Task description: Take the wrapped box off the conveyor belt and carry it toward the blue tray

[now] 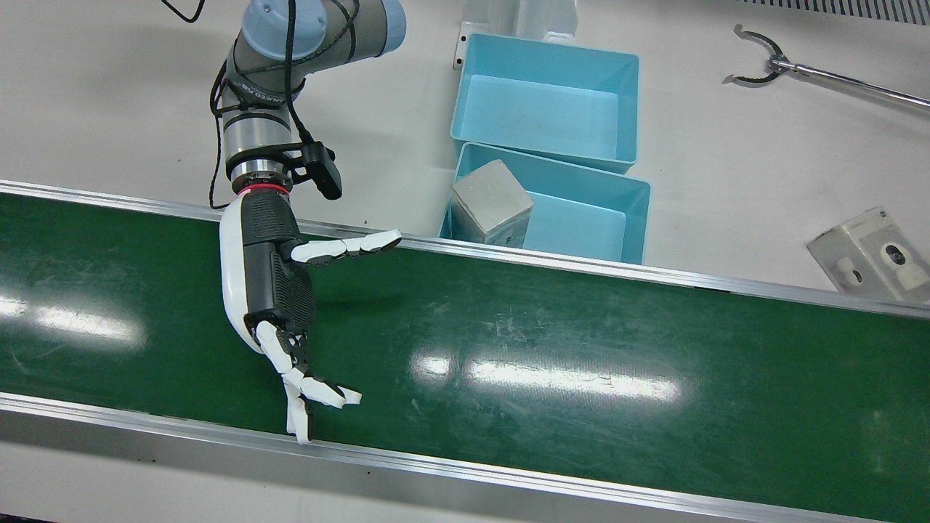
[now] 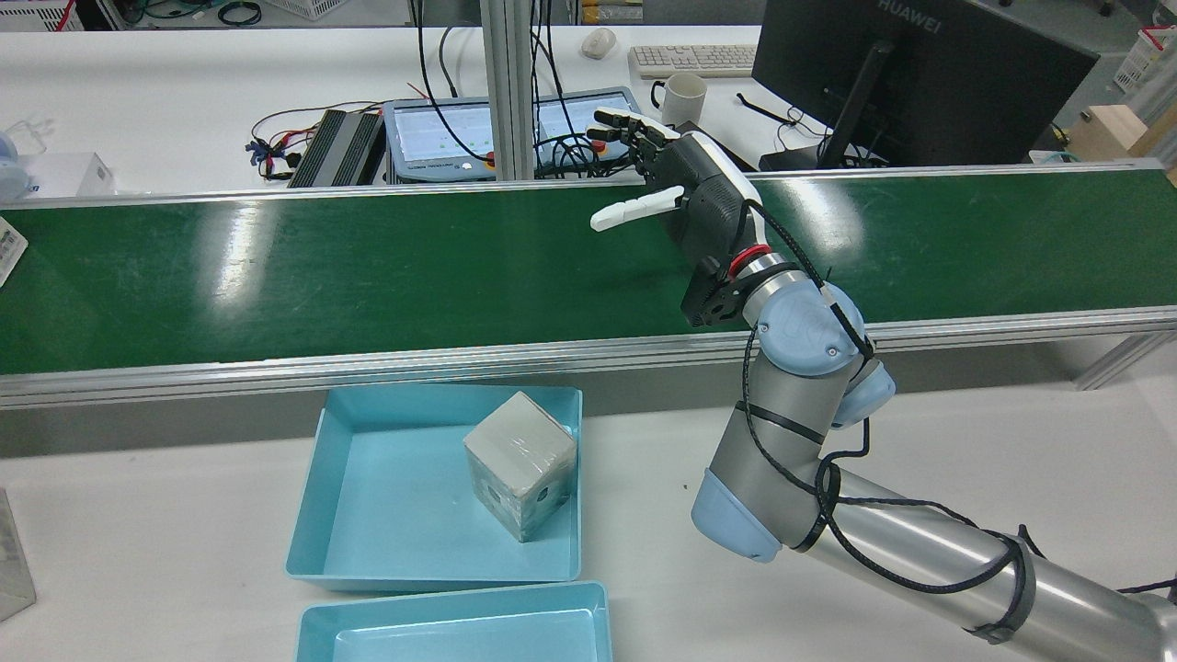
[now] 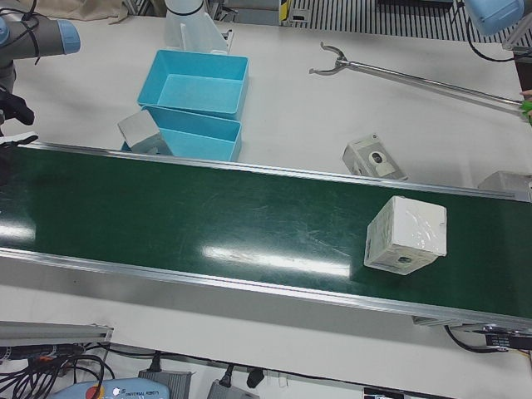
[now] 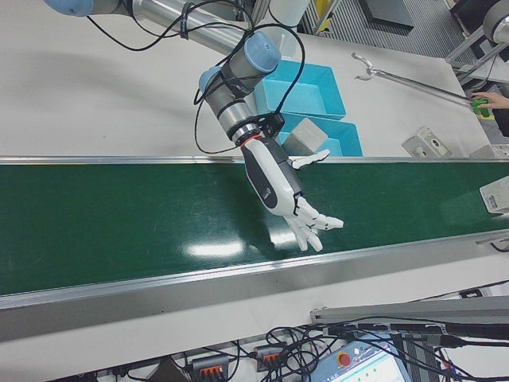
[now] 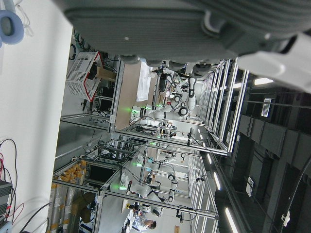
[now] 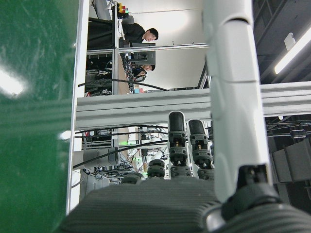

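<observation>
I hold my right hand [image 1: 272, 290] over the conveyor belt [image 1: 581, 341], fingers [image 1: 349, 247] spread and empty, waiting; next, the wrapped box [image 3: 406, 235] must arrive before closing.

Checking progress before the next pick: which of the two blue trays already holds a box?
The blue tray nearest the conveyor belt holds the wrapped grey box; the other tray, farther from the belt, holds nothing.

Robotics lab / test station: long green conveyor belt [image 1: 581, 341] w/ aluminium rails, white benches, black Huawei monitor [image 2: 919, 74], white keyboard [image 2: 691, 59], cable tangles, metal racking [image 5: 160, 145] w/ more white robots behind.
</observation>
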Motion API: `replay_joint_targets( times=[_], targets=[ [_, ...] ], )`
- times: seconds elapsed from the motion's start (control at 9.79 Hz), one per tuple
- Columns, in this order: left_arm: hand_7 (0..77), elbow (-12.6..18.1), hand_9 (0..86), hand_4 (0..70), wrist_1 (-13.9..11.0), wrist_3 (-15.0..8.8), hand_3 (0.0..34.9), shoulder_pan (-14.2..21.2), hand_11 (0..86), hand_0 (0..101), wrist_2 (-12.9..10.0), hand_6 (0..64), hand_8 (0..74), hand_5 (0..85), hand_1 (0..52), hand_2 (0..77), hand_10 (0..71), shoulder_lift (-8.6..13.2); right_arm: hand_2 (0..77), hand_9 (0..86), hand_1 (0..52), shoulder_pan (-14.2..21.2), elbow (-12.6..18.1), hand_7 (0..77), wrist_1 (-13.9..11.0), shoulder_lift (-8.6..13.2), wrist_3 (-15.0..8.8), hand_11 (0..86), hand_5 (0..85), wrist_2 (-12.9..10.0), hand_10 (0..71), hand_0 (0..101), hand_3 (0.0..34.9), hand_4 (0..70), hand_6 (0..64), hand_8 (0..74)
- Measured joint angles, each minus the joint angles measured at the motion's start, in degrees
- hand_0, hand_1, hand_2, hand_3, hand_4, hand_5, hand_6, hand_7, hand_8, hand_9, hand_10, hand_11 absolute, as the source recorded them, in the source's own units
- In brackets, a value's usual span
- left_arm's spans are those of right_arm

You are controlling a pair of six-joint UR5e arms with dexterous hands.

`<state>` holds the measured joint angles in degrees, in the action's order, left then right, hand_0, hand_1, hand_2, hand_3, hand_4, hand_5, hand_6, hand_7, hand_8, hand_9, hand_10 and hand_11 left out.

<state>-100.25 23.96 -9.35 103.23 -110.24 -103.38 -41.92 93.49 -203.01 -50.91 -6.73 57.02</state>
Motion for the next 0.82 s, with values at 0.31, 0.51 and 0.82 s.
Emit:
replay_joint_targets(
  times=[0.31, 0.51, 0.82],
  targets=[
    [0.5, 0.0, 0.5, 0.0, 0.0, 0.0, 0.0, 0.0, 0.5, 0, 0.0, 0.5, 1.1, 1.1, 0.0, 1.1, 0.5, 0.0, 7.6, 6.0, 16.9, -0.2, -1.5, 26.7, 0.0, 1.8, 0.0, 1.1, 18.5, 0.0, 0.0, 53, 0.0, 16.4, 11.4, 3.8],
    [0.5, 0.0, 0.5, 0.0, 0.0, 0.0, 0.0, 0.0, 0.5, 0, 0.0, 0.5, 1.1, 1.1, 0.0, 0.5, 0.5, 0.0, 3.8, 6.0, 14.2, -0.3, -1.7, 26.7, 0.0, 2.2, 0.0, 1.1, 18.5, 0.0, 0.0, 50, 0.0, 16.9, 11.4, 2.7],
    [0.5, 0.0, 0.5, 0.0, 0.0, 0.0, 0.0, 0.0, 0.5, 0, 0.0, 0.5, 1.1, 1.1, 0.0, 0.5, 0.5, 0.0, 1.6, 4.4, 14.2, -0.2, -1.7, 24.0, 0.0, 2.2, 0.0, 1.1, 18.0, 0.0, 0.0, 50, 0.0, 15.3, 10.4, 2.7]
  ],
)
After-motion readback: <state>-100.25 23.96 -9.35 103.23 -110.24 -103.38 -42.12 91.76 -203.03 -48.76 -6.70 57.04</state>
